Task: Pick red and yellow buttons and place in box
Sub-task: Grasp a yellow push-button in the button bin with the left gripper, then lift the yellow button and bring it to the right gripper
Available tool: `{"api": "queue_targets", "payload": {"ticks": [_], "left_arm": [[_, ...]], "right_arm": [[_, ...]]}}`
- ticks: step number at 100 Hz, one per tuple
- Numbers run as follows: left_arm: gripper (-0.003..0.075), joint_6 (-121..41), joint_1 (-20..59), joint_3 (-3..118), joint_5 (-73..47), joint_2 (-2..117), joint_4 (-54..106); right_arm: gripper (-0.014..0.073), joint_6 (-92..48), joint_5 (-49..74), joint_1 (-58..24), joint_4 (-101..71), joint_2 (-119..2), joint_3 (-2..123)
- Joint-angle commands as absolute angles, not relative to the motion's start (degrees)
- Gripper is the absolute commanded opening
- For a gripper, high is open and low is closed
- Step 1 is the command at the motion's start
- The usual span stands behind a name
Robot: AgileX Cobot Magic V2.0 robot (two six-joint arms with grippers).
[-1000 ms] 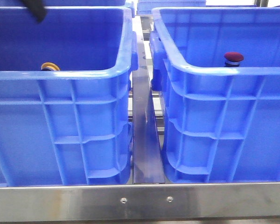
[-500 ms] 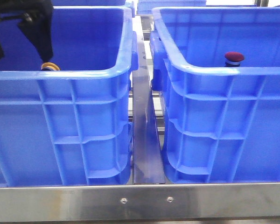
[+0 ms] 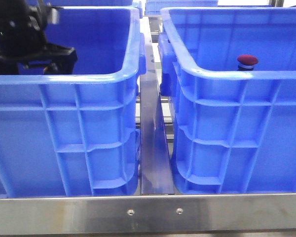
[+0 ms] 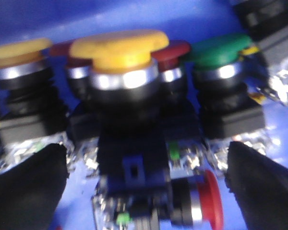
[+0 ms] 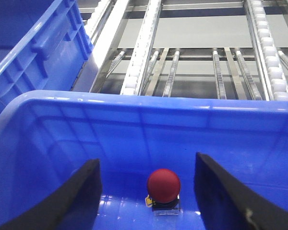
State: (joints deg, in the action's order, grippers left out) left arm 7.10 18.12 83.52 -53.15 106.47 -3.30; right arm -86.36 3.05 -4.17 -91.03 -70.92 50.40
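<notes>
One red button (image 3: 247,61) is already placed in right box (image 3: 237,74); yellow button (image 4: 119,50) is straddled by left gripper (image 4: 144,182), jaws apart, not yet gripped; right gripper (image 5: 149,191) jaws also apart.

This looks like an industrial sorting or packing station. Two large blue ribbed crates (image 3: 89,128) (image 3: 237,123) stand side by side on a bare steel frame (image 3: 153,210), with roller-conveyor rails (image 5: 144,48) beyond them and panel push buttons (image 4: 120,62) heaped in the left crate.
</notes>
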Motion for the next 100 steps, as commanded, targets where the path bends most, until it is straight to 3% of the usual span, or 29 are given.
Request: {"api": "queue_targets", "payload": {"ticks": [1,14,38,54,79,100], "left_arm": [[0.0614,7.9,17.9,85.6,-50.7,104.1,-3.4],[0.0529,7.9,17.9,85.6,-49.7,104.1,-3.4],[0.015,7.9,17.9,85.6,-48.8,104.1,-3.4],[-0.0018,7.9,17.9,85.6,-48.2,103.1,-3.3],[-0.002,5.0,18.3,81.8,-43.7,94.9,2.1],[-0.002,-6.8,20.9,72.8,-35.7,83.1,14.0]], "right_arm": [[0.0456,-86.9,3.8,-3.9,-91.7,-69.6,51.9],[0.0456,-86.9,3.8,-3.9,-91.7,-69.6,51.9],[0.0456,-86.9,3.8,-3.9,-91.7,-69.6,51.9],[0.0456,-86.9,3.8,-3.9,-91.7,-69.6,51.9],[0.0456,-86.9,4.1,-3.9,-91.7,-69.6,51.9],[0.0456,-86.9,4.0,-3.9,-91.7,-69.6,51.9]]}}
